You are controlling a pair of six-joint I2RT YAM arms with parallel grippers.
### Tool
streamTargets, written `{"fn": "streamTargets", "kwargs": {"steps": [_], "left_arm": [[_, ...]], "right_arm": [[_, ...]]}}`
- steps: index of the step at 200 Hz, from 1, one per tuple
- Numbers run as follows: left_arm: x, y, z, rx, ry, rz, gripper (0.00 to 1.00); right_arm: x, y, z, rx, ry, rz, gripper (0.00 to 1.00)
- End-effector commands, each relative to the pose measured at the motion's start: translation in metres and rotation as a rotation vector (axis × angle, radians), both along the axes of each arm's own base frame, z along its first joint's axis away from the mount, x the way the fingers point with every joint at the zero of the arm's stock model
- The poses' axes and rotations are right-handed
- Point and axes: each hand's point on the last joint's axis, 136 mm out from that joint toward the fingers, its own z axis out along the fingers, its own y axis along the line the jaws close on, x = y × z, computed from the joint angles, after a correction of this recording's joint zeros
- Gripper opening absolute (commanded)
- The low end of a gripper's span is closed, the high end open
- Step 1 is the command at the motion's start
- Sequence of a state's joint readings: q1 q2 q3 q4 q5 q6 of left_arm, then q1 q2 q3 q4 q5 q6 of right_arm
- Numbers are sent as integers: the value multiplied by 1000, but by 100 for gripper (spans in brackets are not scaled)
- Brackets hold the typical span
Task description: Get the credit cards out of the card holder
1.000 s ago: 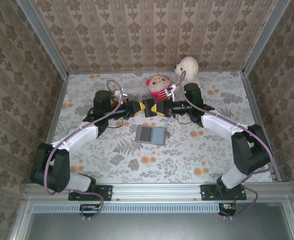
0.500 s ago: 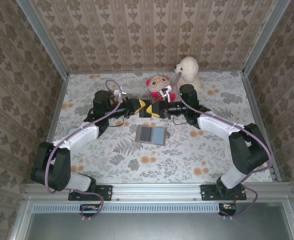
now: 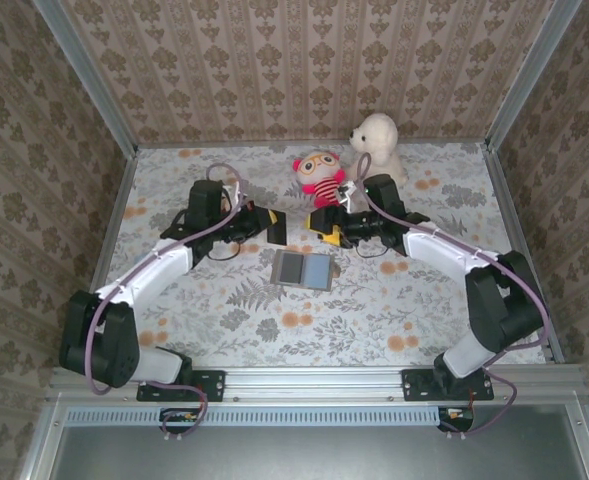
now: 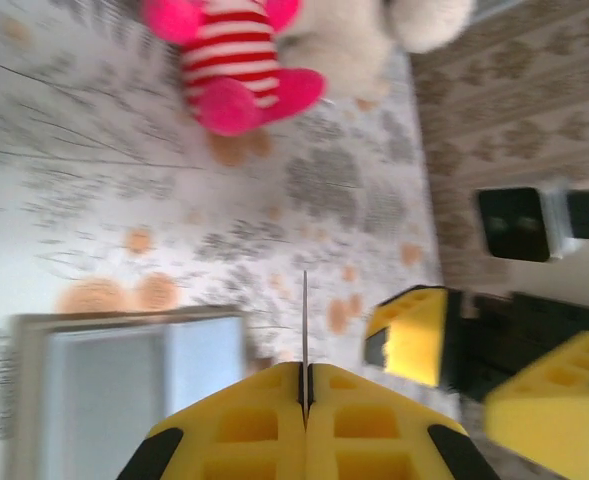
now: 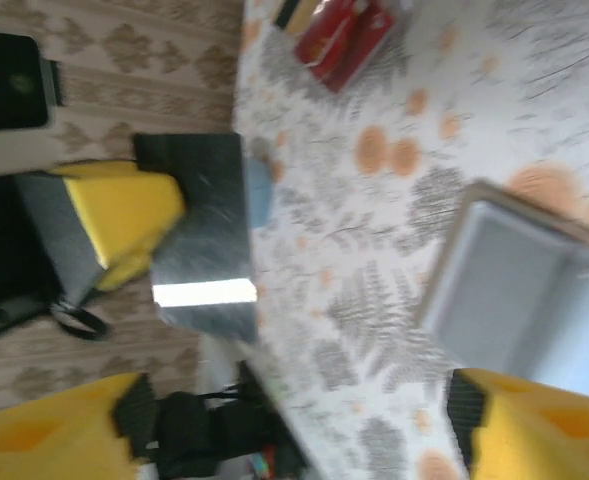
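Your left claw [image 3: 271, 226] is pinched tight on a dark shiny credit card [image 5: 200, 235], held clear of the card holder [image 3: 302, 269]. From the left wrist, the card shows as a thin line rising between the yellow fingers [image 4: 244, 430]. Your right claw [image 3: 324, 233] faces it, near but apart, spread wide with nothing in it. The card holder lies open and flat on the counter [image 3: 224, 300], just nearer the arm bases than both claws. What look like red cards [image 5: 344, 35] lie on the counter beyond the left claw. A red-striped plush doll [image 3: 319, 176] and a white plush bear [image 3: 376, 140] sit at the far edge.
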State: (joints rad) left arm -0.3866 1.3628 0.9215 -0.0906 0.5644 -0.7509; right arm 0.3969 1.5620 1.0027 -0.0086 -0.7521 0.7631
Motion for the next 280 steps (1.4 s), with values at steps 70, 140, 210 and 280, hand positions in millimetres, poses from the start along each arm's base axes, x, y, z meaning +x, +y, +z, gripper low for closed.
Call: {"fn": "streamTargets", "kwargs": {"steps": [70,140,210,280], "left_arm": [[75,90,43,759,-495,23,0],[130,130,38,896,-617,-155,0],[159,141,-3,865,-647,-417,0],[194,146,-33,910,-612,-501,0]], "right_arm": [[5,-58,-15,-399,-216,-99,100],[10,-57,-25,-414,-203,-91,100],[10,-52,-34,-388,-170,-78,100],[13,-48,-39,-358,-125,-96,100]]}}
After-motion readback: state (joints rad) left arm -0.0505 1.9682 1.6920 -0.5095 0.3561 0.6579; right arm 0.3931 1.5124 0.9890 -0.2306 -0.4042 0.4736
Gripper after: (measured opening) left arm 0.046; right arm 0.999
